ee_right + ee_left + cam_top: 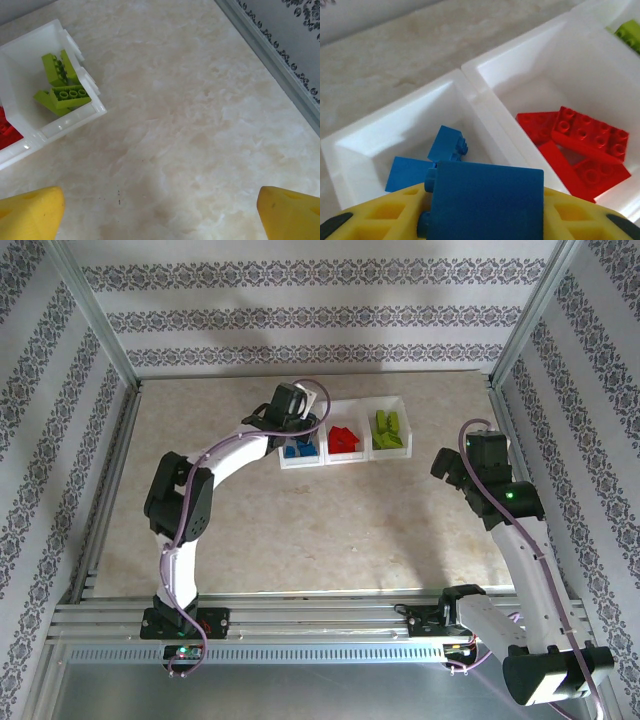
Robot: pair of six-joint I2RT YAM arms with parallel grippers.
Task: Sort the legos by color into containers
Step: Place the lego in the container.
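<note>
No text, label, brand or number is showing clearly enough to be read. The studs on the red legos (585, 132) are appearing too blurred for any mark to be told. The wallpaper (320, 315), at 12 o'clock in the top view, is carrying only an ornament pattern.

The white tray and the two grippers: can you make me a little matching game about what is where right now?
Things:
1. large blue brick
2. red bricks
3. lime green bricks
4. right gripper

Places:
A. in the right compartment
B. open, over bare table
C. in the left gripper, over the left compartment
D. in the middle compartment

Pairs: 1-C, 2-D, 3-A, 4-B
</note>
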